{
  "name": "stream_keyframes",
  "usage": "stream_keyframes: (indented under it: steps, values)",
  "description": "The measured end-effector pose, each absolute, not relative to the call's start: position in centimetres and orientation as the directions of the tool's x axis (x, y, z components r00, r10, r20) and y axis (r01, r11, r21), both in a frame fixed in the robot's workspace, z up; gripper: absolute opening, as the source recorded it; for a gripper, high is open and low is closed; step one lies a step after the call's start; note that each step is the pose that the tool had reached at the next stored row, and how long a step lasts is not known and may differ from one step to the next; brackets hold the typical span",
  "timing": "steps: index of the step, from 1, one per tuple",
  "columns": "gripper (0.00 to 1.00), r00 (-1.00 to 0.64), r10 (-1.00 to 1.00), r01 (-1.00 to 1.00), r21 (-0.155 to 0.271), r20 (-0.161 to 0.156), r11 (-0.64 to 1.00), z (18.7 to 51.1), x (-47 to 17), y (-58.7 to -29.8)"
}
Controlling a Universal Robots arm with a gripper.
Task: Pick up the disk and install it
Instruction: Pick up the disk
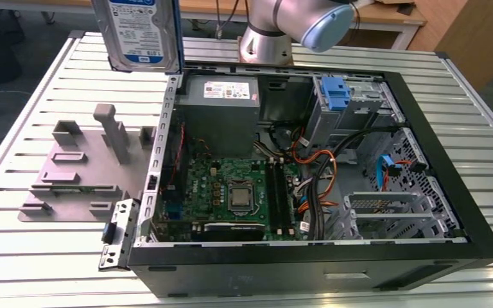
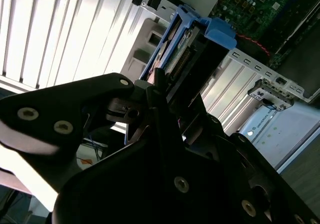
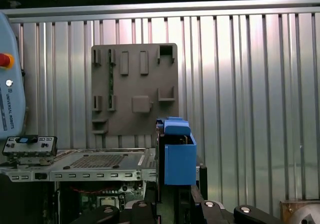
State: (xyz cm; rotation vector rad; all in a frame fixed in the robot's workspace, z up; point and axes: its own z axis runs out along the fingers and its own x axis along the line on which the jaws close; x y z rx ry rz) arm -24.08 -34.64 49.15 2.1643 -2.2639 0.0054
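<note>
In the exterior view the disk [image 1: 139, 32] hangs upright in the air with its blue-and-white label facing the camera. It is over the far corner of the open case [image 1: 315, 256] on the exterior view's left, just above the case edge near the grey power supply [image 1: 221, 93]. The case lies on its side on the slatted worktop [image 1: 49, 64], showing the green board [image 1: 229, 189], orange and black cables [image 1: 320, 173] and a blue bracket [image 1: 336, 96] in the far bay. A grey fixture [image 1: 79, 170] with raised pegs sits on the worktop beside the case, on the exterior view's left. The arm [image 1: 302, 22] stands behind the case.

In the second wrist view the pincer [image 2: 170, 92] is closed on the disk [image 2: 180, 54]. Its black fingers [image 2: 107, 97] flank the drive on both sides, and the blue carrier frame juts out past them. Beyond the disk are the worktop slats and a corner of the case with its board.

In the first wrist view the disk [image 3: 179, 156] stands edge-on with the blue end of its carrier uppermost, rising from the dark pincer parts below. Behind it lie the fixture [image 3: 135, 92] and the worktop slats. The case's perforated metal edge [image 3: 100, 161] is just beside the disk.
</note>
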Motion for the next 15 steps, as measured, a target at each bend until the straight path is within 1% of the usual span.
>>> stream_keyframes:
  steps: [15]
  values:
    - [0.35, -0.045, -0.999, -0.999, 0.004, 0.009, 0.045, 49.1, -20.9, -34.6]
